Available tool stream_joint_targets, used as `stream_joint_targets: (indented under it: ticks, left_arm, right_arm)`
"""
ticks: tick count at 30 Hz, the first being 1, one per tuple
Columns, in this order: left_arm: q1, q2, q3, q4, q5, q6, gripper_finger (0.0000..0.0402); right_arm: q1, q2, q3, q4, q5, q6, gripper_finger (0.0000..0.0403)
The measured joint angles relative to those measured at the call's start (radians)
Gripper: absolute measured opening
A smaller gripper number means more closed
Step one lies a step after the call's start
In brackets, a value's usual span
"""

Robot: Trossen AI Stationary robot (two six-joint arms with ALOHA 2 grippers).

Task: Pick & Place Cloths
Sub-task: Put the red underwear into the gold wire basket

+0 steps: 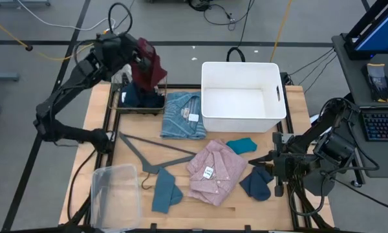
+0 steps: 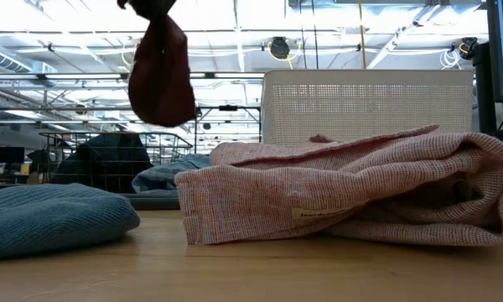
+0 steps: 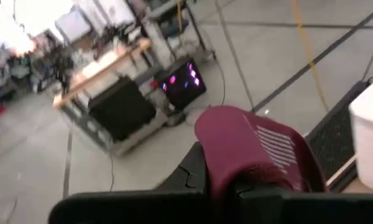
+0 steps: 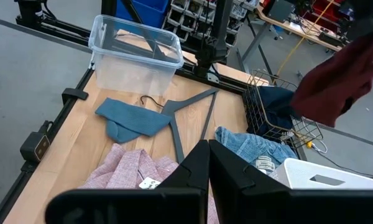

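Observation:
My left gripper is high above the wire basket, shut on the maroon cloth, which hangs in the air in the low view. A dark navy piece lies in the basket. The light blue striped shirt, pink tagged shirt, small teal piece, slate-blue piece and another dark blue piece lie flat on the table. My right gripper waits shut near the table's right edge, high above the area by that dark blue piece. My left gripper holds the maroon cloth by its bunched top, pinched between the fingers; the cloth covers the fingertips, so how many layers cannot be told. The cloth is lifted clear and hangs slack below the gripper as a loose bundle above the basket.
A white bin stands at the table's far right. A grey hanger lies mid-table. A clear plastic tub sits at the near left corner. Bare wood shows along the near edge.

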Motion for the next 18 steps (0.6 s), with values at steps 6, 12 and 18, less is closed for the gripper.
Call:
stream_joint_targets:
  ticks: [6, 12, 18]
  left_arm:
    - [0.063, 0.05, 0.0, -0.172, 0.01, -0.027, 0.0]
    - [0.094, 0.115, 0.0, -0.236, 0.01, -0.051, 0.0]
    - [0.094, 0.164, 0.0, -0.234, 0.027, -0.076, 0.0]
  right_arm:
    - [0.0, 0.0, 0.0, 0.0, 0.0, 0.0, 0.0]
    - [0.0, 0.0, 0.0, 0.0, 0.0, 0.0, 0.0]
    - [0.0, 0.0, 0.0, 0.0, 0.0, 0.0, 0.0]
